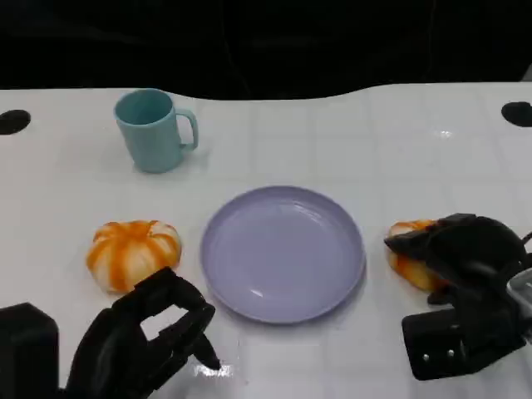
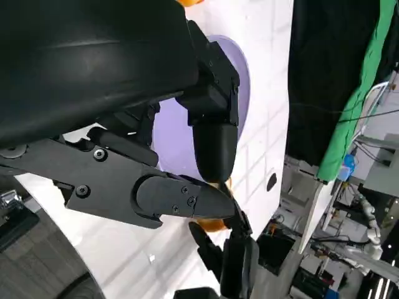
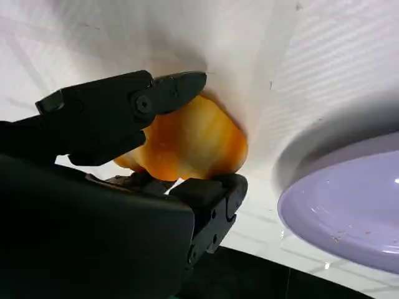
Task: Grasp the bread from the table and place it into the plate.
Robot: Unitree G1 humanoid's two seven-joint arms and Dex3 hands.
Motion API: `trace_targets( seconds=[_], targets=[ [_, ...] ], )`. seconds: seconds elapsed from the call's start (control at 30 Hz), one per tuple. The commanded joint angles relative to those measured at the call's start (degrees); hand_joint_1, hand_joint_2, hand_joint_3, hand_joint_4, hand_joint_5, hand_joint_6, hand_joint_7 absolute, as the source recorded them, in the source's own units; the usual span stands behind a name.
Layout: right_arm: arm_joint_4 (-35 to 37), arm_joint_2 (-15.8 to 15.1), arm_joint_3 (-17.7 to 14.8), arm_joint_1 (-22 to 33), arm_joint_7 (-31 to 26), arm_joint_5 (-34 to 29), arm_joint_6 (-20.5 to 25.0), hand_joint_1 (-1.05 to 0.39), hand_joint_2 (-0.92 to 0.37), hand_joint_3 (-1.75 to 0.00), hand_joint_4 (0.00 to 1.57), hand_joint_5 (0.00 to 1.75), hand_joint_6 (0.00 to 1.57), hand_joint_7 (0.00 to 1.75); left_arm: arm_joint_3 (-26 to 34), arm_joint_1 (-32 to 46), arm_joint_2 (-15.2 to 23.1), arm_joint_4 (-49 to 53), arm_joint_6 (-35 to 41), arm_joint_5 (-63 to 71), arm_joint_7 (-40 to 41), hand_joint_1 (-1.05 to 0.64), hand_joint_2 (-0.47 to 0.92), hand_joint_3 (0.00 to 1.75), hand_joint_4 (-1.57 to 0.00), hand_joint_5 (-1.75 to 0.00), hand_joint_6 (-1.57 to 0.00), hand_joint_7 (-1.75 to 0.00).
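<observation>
A lavender plate [image 1: 283,249] lies at the table's middle. To its right an orange bread [image 1: 405,264] rests on the table, partly covered by my right hand [image 1: 465,258]. In the right wrist view the fingers [image 3: 124,106] lie over the bread [image 3: 193,146] and the thumb is at its other side, but the hand does not grip it yet. A second, orange-and-white striped bread [image 1: 133,252] sits left of the plate. My left hand [image 1: 145,337] hovers just in front of it with fingers curled in and nothing held.
A teal mug [image 1: 154,129] stands upright at the back left, its handle to the right. The white table [image 1: 399,150] ends in a dark edge at the back. The left wrist view shows the plate [image 2: 240,81] beyond my left hand [image 2: 212,137].
</observation>
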Motion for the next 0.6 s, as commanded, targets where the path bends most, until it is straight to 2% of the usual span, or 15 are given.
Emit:
trace_targets(
  seconds=[0.03, 0.07, 0.17, 0.2, 0.23, 0.3, 0.33, 0.4, 0.43, 0.5, 0.53, 0.6],
  targets=[
    [3.32, 1.12, 1.36, -1.74, 0.08, 0.42, 1.11, -0.31, -0.89, 0.00, 0.58, 0.14, 0.64, 0.06, 0.15, 0.65, 0.49, -1.04, 0.02, -0.23, 0.16, -0.56, 0.92, 0.18, -0.69, -1.75, -0.51, -1.67],
    [4.34, 1.60, 1.49, -2.26, -1.09, 0.39, 1.17, -0.31, -0.89, 0.00, 0.60, 0.14, 0.66, 0.05, 0.17, 0.69, 0.48, -1.20, 0.22, -0.25, 0.28, -0.56, 0.92, 0.18, -0.69, -1.75, -0.51, -1.67],
    [7.62, 2.69, 0.97, -3.58, -5.26, 1.75, -0.56, -0.25, -0.87, 0.00, 0.89, 0.23, 0.90, 0.11, 0.16, 0.79, 0.43, -1.41, 0.29, -0.35, 0.27, -0.56, 0.92, 0.18, -0.69, -1.75, -0.51, -1.67],
    [8.93, 2.89, 0.63, -4.04, -7.01, 2.57, -1.87, -0.23, -0.87, 0.00, 0.91, 0.39, 0.96, 0.11, 0.10, 0.83, 0.43, -1.52, 0.29, -0.25, 0.33, -0.56, 0.92, 0.18, -0.69, -1.75, -0.50, -1.67],
    [10.09, 2.97, 0.54, -4.48, -8.68, 3.01, -2.99, -0.19, -0.86, 0.00, 0.88, 0.75, 1.06, 0.10, 0.04, 0.87, 0.42, -1.63, 0.31, -0.17, 0.39, -0.56, 0.92, 0.18, -0.69, -1.75, -0.50, -1.67],
    [12.40, 3.13, 0.64, -5.43, -11.65, 3.51, -4.74, -0.16, -0.86, 0.00, 0.86, 1.03, 1.14, 0.09, 0.04, 0.94, 0.36, -1.78, 0.48, -0.35, 0.36, -0.56, 0.92, 0.18, -0.69, -1.75, -0.50, -1.68],
    [13.82, 3.16, 0.74, -6.04, -13.46, 3.69, -5.99, -0.13, -0.87, -0.01, 0.85, 1.32, 1.21, 0.12, 0.03, 0.99, 0.33, -1.86, 0.55, -0.47, 0.32, -0.55, 0.92, 0.19, -0.69, -1.75, -0.50, -1.68],
    [16.30, 3.27, 0.89, -7.05, -16.44, 3.90, -8.10, -0.10, -0.88, 0.00, 0.84, 1.62, 1.27, 0.23, 0.01, 1.02, 0.31, -1.91, 0.52, -0.55, 0.22, -0.55, 0.92, 0.19, -0.69, -1.75, -0.49, -1.68],
    [17.18, 3.29, 0.98, -7.46, -17.44, 3.84, -8.66, -0.08, -0.89, -0.01, 0.86, 1.69, 1.12, 0.67, -0.03, 1.05, 0.32, -1.95, 0.48, -0.47, 0.24, -0.55, 0.92, 0.19, -0.69, -1.75, -0.49, -1.68],
    [18.32, 3.40, 0.85, -8.00, -19.27, 4.00, -9.53, -0.07, -0.91, -0.03, 0.89, 1.73, 0.86, 1.31, -0.07, 1.09, 0.37, -2.04, 0.56, -0.34, 0.35, -0.55, 0.92, 0.19, -0.69, -1.75, -0.48, -1.68],
    [18.79, 3.48, 0.74, -8.18, -20.11, 4.13, -9.91, -0.07, -0.91, -0.05, 0.90, 1.74, 0.76, 1.54, -0.05, 1.09, 0.39, -2.05, 0.62, -0.39, 0.35, -0.55, 0.92, 0.20, -0.69, -1.75, -0.48, -1.68],
    [19.72, 3.68, 0.52, -8.40, -21.94, 4.44, -10.75, -0.07, -0.91, -0.05, 0.90, 1.74, 0.70, 1.65, 0.02, 1.12, 0.37, -2.05, 0.68, -0.50, 0.33, -0.55, 0.92, 0.20, -0.68, -1.75, -0.48, -1.69]
  ],
)
